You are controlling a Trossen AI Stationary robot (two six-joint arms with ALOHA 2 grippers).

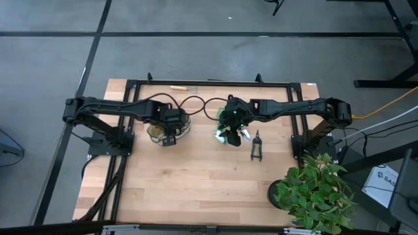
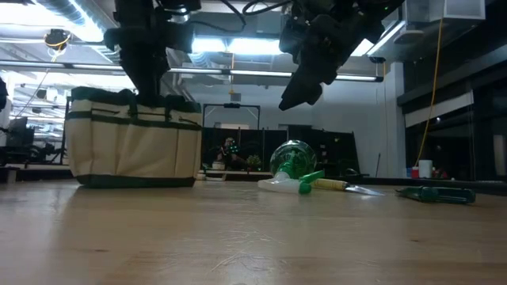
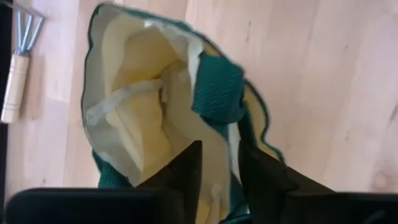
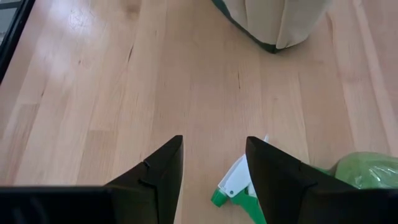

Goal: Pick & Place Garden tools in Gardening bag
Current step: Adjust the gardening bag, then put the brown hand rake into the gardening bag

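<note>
The cream gardening bag with green trim stands on the table's left half and also shows in the low view. My left gripper comes down at its rim and is opening around it. My right gripper is open and hangs above the translucent green spray bottle, which lies on its side; its white and green nozzle shows below the fingers, untouched. A wooden-handled trowel lies just behind the bottle. The black pruning shears lie to the right. The thin rake lies at the far edge. My left gripper is letting go of the bag's upper rim from above, pointing down. One finger is over the cream inside and the other is outside the wall, with fabric and green trim between them. The bag stands on the table with its mouth open.
A leafy potted plant stands at the table's near right corner. Black frame rails run along the table's far edge and sides. Bare wood lies between the bag and the bottle and across the near half.
</note>
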